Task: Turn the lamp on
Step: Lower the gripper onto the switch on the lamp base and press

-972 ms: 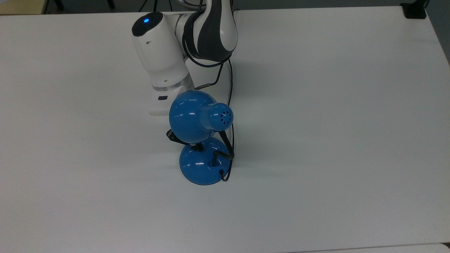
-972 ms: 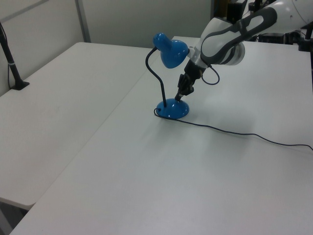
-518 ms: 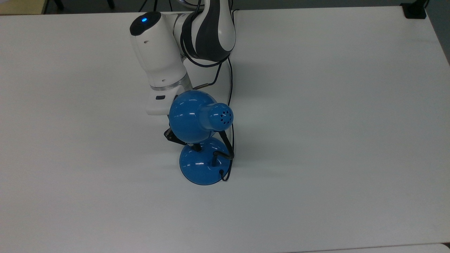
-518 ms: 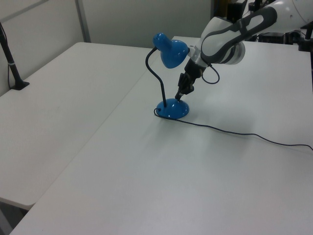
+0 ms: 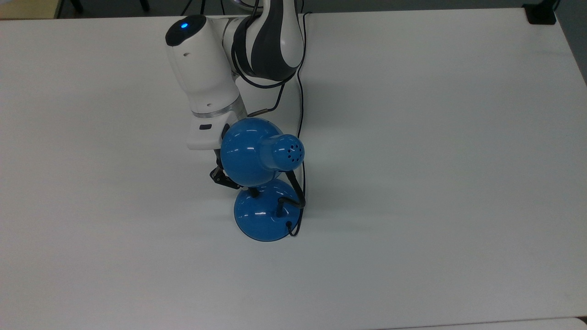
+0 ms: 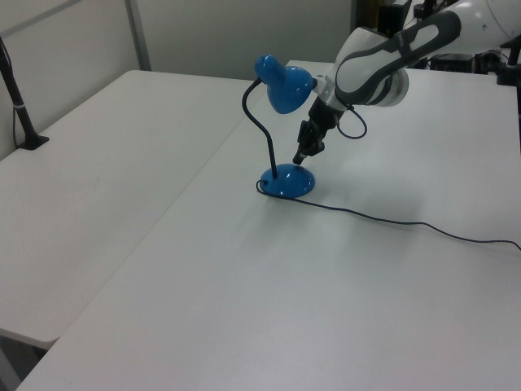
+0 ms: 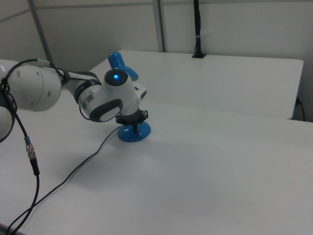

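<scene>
No words, labels, brand marks or numbers can be read anywhere in these views. The lamp (image 5: 259, 181), the robot arm (image 5: 206, 78) and the white table (image 5: 435, 160) all carry plain, unmarked surfaces.

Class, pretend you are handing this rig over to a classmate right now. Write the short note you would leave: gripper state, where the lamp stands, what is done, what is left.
Gripper: hangs just above the lamp's base, under the shade; fingers look shut, holding nothing.
Lamp: stands upright near the middle of the white table; its cord trails across the table toward the left view's right.
Done: the arm is at the base. No glow shows from the shade, so I cannot tell that the lamp is on.
Left: check whether the lamp lights; if not, press the switch on the base, then pull the arm clear.
</scene>
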